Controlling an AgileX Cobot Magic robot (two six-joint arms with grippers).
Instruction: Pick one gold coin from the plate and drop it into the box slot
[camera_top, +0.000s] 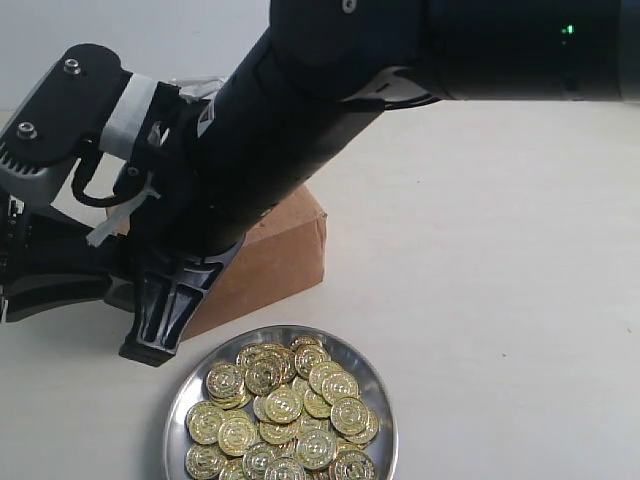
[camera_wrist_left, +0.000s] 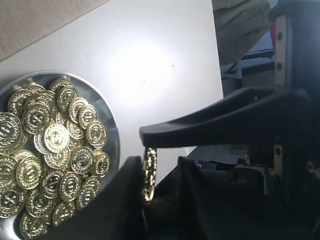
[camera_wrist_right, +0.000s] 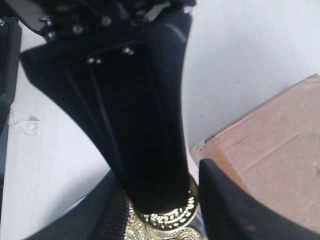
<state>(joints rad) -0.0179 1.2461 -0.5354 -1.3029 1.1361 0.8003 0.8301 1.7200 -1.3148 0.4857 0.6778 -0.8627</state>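
Arm (camera_top: 300, 130) across box (camera_top: 290, 250), open table (camera_top: 500, 280) alongside

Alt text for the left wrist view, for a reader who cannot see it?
A single gold coin stands on edge among black gripper fingers, one of which reaches across just above it. Beside it, a round silver plate heaped with gold coins sits on a white table. A corner of the cardboard box is partly in view.

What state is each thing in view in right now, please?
Plate: level, heaped with gold coins.
Box: closed; its slot is hidden by the arm.
Lone coin: raised, on edge, off the plate.
Right gripper: shut on the lone coin's rim.
Left gripper: open, jaws either side of that coin.
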